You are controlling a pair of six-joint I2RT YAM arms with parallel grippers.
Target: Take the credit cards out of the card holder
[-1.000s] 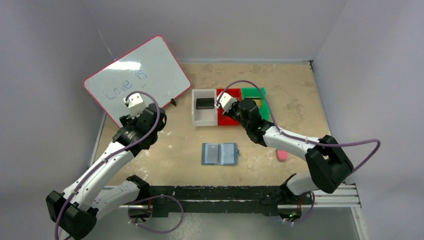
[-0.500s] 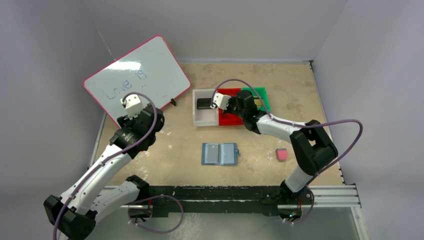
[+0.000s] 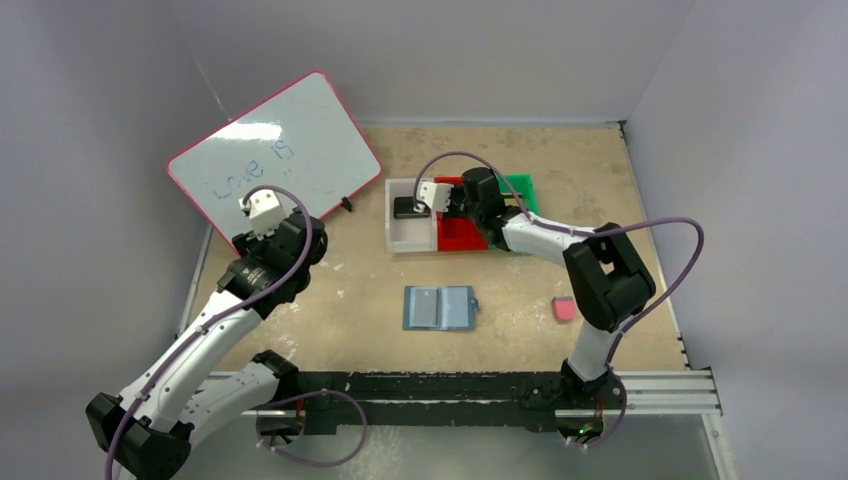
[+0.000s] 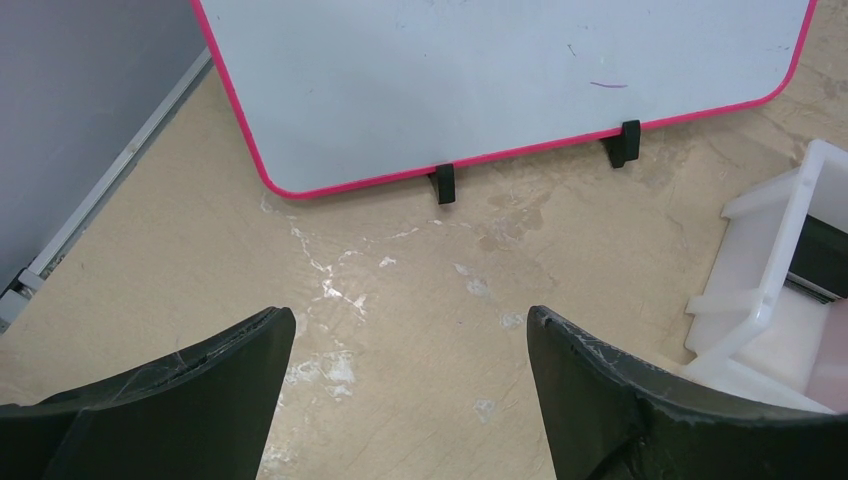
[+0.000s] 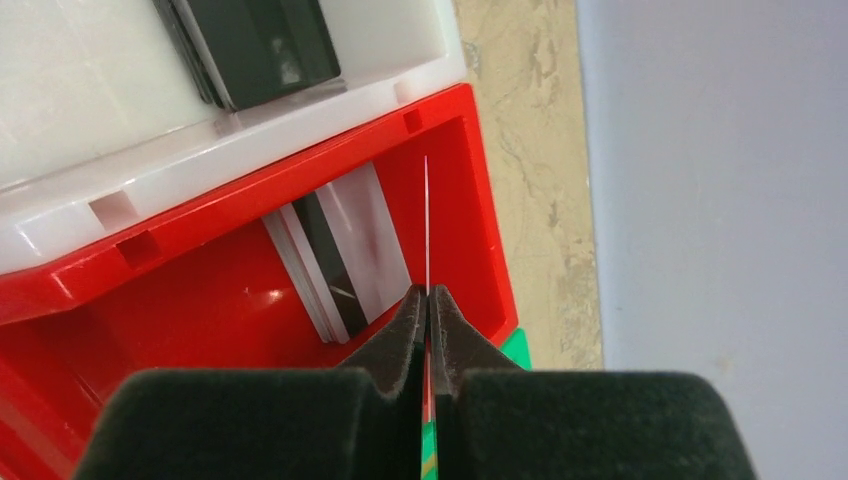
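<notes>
The slate-blue card holder (image 3: 439, 307) lies open on the table's middle, a grey card showing in its left pocket. My right gripper (image 3: 458, 212) hangs over the red bin (image 3: 460, 240). In the right wrist view it (image 5: 428, 290) is shut on a thin credit card (image 5: 427, 220) seen edge-on above the red bin (image 5: 200, 300). Silvery-grey cards (image 5: 345, 250) lean inside that bin. Black cards (image 5: 255, 45) lie in the white bin (image 3: 410, 238). My left gripper (image 3: 285, 228) is open and empty (image 4: 410, 320) over bare table near the whiteboard.
A pink-rimmed whiteboard (image 3: 275, 155) stands at the back left, also in the left wrist view (image 4: 500, 80). A green bin (image 3: 520, 185) sits right of the red one. A small pink block (image 3: 564, 309) lies at the right. Grey walls enclose the table.
My right gripper has moved a little lower and farther back over the red bin, with the card in it. The left arm shifted only slightly.
</notes>
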